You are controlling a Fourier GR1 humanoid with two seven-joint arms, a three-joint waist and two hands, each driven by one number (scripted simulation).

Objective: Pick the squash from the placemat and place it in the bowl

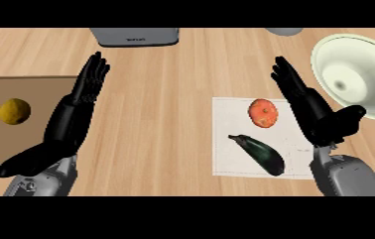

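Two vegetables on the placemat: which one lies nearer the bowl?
The round orange squash, at the far end of the placemat, toward the bowl. The long dark eggplant lies at the near end.

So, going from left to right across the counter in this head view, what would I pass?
Yellow fruit on the brown board → left hand → grey appliance at the far edge → white placemat → right hand → pale bowl.
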